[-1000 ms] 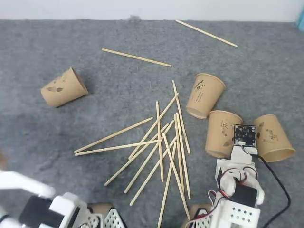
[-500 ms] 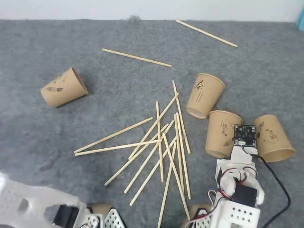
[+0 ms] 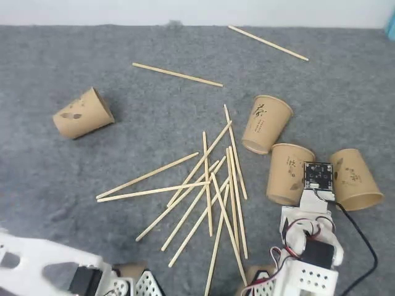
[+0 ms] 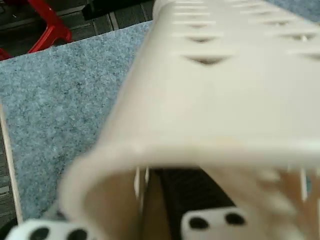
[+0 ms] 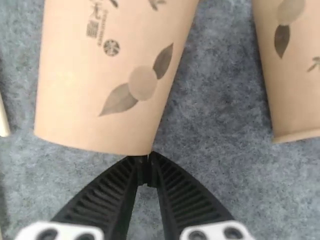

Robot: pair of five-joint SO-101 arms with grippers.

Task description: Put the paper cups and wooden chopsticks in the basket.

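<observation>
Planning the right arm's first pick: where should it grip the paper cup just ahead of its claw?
Probably across the body of the paper cup, near the end facing the right claw, from the arm's side. It lies on its side, lengthwise away from the arm, with bare carpet either flank. The shut claw must open first.

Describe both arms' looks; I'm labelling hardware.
The right arm is white plastic with a black square camera board, red and white wires and a black cable. The right gripper has black ribbed tapering fingers. The left arm shows white latticed plastic.
</observation>
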